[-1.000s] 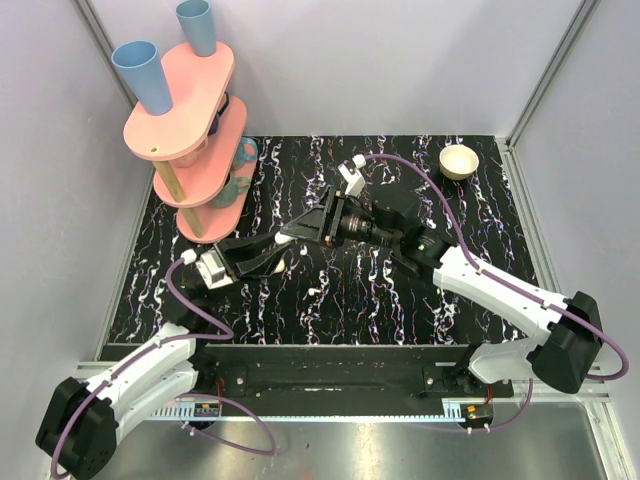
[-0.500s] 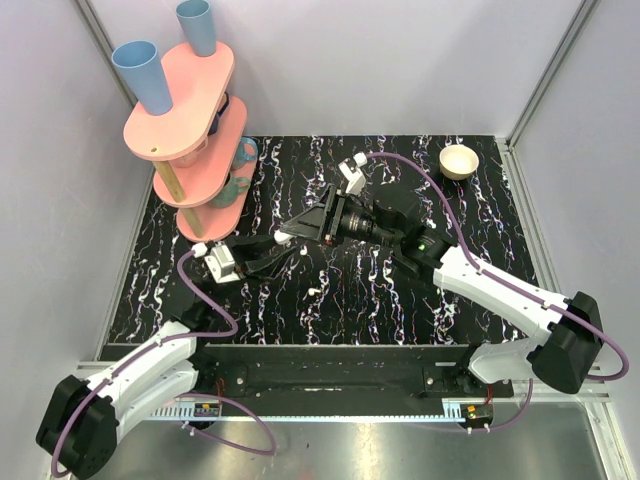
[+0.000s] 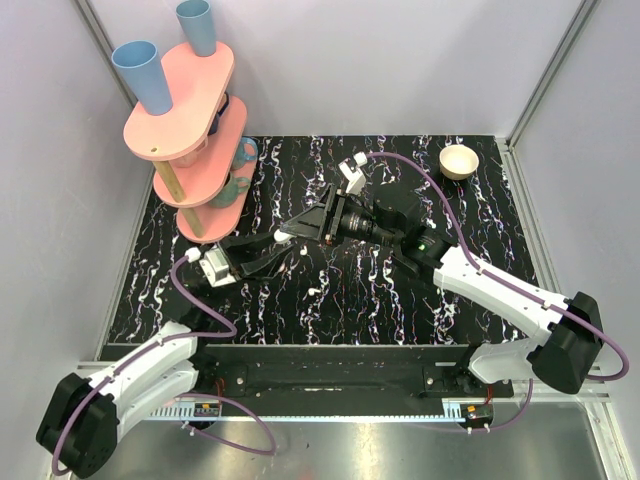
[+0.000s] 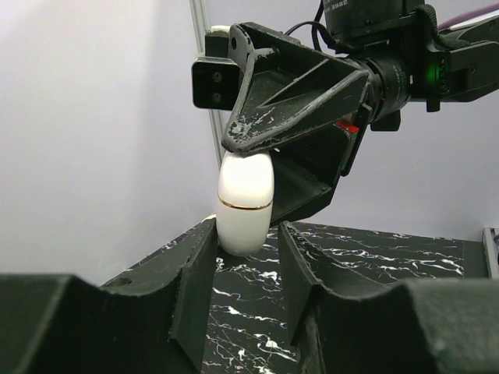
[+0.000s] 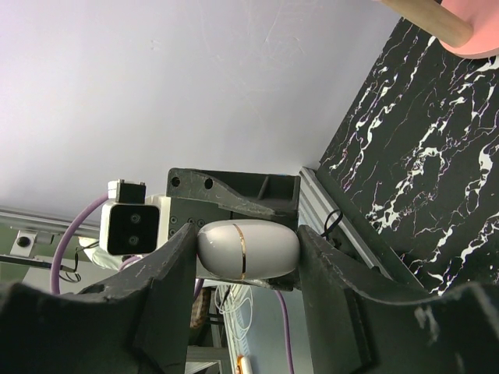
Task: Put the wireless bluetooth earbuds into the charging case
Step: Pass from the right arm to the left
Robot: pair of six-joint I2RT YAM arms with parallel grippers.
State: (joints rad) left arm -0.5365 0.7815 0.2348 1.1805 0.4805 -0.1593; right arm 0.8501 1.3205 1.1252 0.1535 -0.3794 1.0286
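pink rack (image 3: 185, 120): far left of the marble table (image 3: 400, 300) with blue cups (image 3: 140, 75) on it. Well away from the action, not part of this job.

left gripper (image 4: 248, 238): comes in low from the left, with its fingers either side of the case's lower end. They're apart, and there's a sliver of daylight on one side, so I'd say it isn't squeezing, more cupping the end. My guess is it's lined up to work on the lid.

charging case (image 4: 245, 191): white egg with a gold seam, lifted off the table in the middle. It's closed as far as I can see, so nothing goes in until it's opened.

earbud (image 3: 314, 291): tiny white bit lying on the table, below and just right of where the two grippers meet, so not in the case yet. There's another white speck near the left fingers that might be its twin, but it's too small to call.

right gripper (image 5: 246, 238): clamped on the case, one finger on each end. It's basically acting as the vise, holding the case up where the other arm can reach it.

bowl (image 3: 459, 160): cream, back right corner, just sitting there out of the way.
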